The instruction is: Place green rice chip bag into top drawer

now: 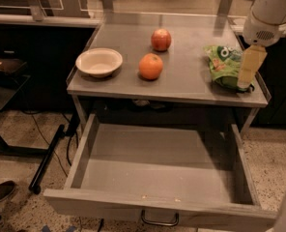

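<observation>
The green rice chip bag point(219, 63) lies crinkled on the right side of the grey tabletop point(181, 76), near the right edge. My gripper point(244, 81), pale yellow under a white arm point(268, 11), hangs down at the bag's right end, its tip at the bag's front right corner well above the table surface. I cannot tell if it touches the bag. The top drawer point(157, 163) is pulled wide open below the table and is empty inside. Its dark loop handle point(160, 220) shows at the front bottom.
A cream bowl point(99, 61) sits at the table's left. An orange point(150, 66) and a red apple point(161, 39) sit in the middle. Dark cabinets flank the table, cables and a stand leg point(49, 156) lie on the floor left.
</observation>
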You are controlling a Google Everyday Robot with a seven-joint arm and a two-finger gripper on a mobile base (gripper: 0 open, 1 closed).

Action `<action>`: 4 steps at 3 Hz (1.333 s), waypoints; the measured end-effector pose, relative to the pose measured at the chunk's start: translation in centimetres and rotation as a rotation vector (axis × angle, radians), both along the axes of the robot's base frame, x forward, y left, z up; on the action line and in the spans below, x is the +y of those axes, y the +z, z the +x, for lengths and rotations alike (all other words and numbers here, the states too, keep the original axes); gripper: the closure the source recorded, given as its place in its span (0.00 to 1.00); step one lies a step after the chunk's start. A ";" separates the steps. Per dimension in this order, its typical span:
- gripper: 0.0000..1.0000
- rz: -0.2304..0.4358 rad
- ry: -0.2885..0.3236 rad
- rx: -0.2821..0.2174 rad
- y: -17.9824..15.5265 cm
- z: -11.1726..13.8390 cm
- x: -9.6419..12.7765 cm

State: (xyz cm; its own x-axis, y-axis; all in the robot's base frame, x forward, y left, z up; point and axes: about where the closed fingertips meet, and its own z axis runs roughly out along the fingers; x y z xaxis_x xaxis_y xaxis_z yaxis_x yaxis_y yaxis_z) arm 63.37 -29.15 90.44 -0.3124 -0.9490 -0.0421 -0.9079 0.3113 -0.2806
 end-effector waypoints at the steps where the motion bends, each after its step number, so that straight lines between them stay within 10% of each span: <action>1: 0.00 -0.006 -0.026 -0.003 0.1 1.8 -2.0; 4: 0.00 0.073 -0.033 0.043 -3.3 4.6 -0.6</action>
